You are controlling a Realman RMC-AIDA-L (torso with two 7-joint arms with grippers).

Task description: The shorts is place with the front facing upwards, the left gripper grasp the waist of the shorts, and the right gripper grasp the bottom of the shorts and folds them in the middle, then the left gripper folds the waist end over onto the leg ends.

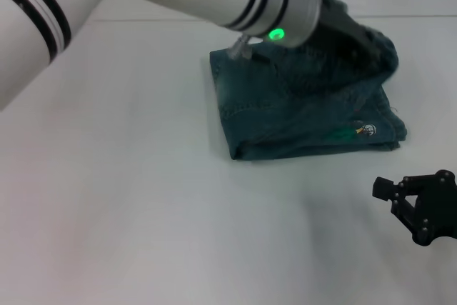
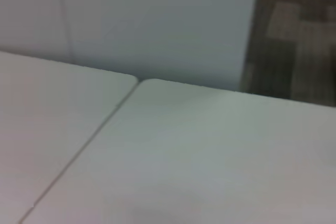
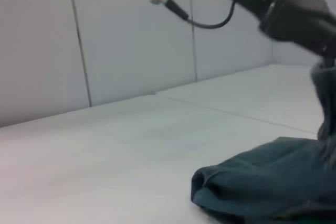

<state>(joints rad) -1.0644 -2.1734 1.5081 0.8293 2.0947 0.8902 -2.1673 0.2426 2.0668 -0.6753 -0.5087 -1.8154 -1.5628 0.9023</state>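
Note:
The blue-green shorts (image 1: 300, 116) lie folded into a block at the far right of the white table (image 1: 143, 198). A small print (image 1: 368, 130) shows near their right front corner. My left arm reaches across from the upper left. The left gripper (image 1: 360, 44) sits over the far right end of the shorts, where cloth is pulled up off the pile. In the right wrist view the shorts (image 3: 262, 187) rise in a strip to the left gripper (image 3: 310, 19). My right gripper (image 1: 396, 208) rests low at the near right, nearly shut and empty, apart from the shorts.
The left wrist view shows only the tabletop, a seam (image 2: 94, 135) between two table panels, a pale wall and patterned floor (image 2: 294, 40) beyond the edge. A wall (image 3: 105, 40) stands behind the table's far side.

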